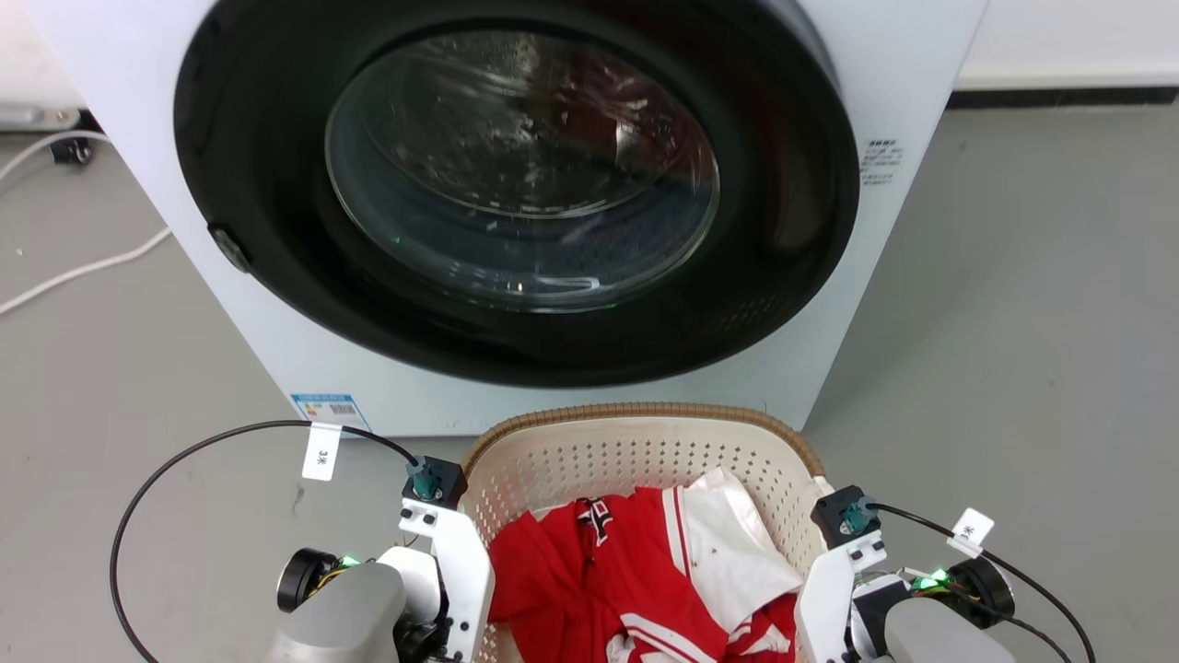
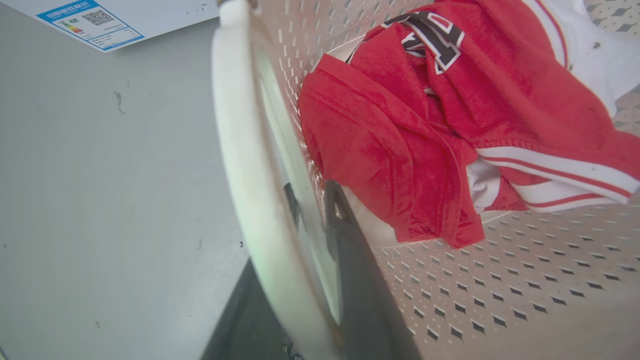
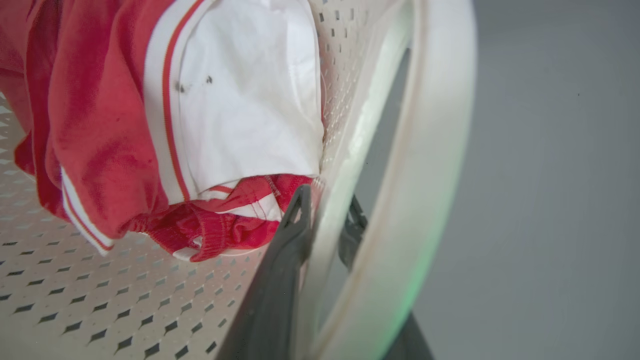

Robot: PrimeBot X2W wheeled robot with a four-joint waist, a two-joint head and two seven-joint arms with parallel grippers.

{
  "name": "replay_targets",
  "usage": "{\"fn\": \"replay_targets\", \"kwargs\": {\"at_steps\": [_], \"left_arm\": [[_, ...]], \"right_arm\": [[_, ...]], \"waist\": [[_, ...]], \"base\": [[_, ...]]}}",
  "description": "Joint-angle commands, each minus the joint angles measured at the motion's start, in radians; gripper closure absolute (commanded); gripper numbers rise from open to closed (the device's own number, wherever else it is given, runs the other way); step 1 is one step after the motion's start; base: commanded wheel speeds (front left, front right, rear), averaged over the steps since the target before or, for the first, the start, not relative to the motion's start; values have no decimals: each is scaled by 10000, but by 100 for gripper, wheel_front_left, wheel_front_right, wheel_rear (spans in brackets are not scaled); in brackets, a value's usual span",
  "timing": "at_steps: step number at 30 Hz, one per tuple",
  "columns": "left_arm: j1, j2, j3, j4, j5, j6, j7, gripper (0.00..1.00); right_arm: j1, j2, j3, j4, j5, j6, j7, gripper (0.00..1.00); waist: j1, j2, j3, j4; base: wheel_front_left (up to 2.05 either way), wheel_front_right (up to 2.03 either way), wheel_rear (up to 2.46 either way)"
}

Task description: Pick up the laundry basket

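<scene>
Laundry basket [image 1: 645,411] is just in front of the washing machine [image 1: 921,55] in the head view, low and central, with a red garment [image 1: 589,571] and a white garment [image 1: 737,543] heaped inside. The left forearm [image 1: 350,608] and right forearm [image 1: 939,635] come in from the bottom corners, and each wrist is pressed close to one short side of the basket, pointing down. The base of the basket is hidden, so whether it has left the floor I cannot tell. In the left wrist view the left gripper [image 2: 315,205] straddles the perforated side wall. One dark finger is inside beside the red cloth, and the other is outside in the gap behind the white loop handle [image 2: 235,150]. The jaws are narrow and appear clamped on the wall. In the right wrist view the right gripper [image 3: 327,210] does the same on the opposite side. Its inner finger touches the wall just below the white garment, its outer finger is tucked under the handle [image 3: 440,125], and the jaws look pinched onto the plastic. The grasping step looks done on both sides. The lift is under way, and it calls for both arms to rise together and level, so that the laundry basket neither tilts nor slips from the thin wall.
</scene>
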Motion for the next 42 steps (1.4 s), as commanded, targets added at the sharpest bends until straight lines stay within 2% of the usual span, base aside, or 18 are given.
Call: {"fn": "replay_targets", "kwargs": {"at_steps": [1,15,42], "left_arm": [[-60,-69,-113,-200,-74,-116,7,100],[-164,416,-1127,-378,-1028,-116,669,100],[-387,422,-2244,-160,-2165,-117,480,100]], "right_arm": [[144,162,252,-79,58,142,65,100],[-49,142,1385,99,1244,143,676,100],[-11,140,2482,347,2481,143,562,100]], "waist": [[2,-1,-248,-4],[2,-1,-1045,-86],[2,-1,-1365,-163]], "base": [[0,0,0],[0,0,0],[0,0,0]]}}
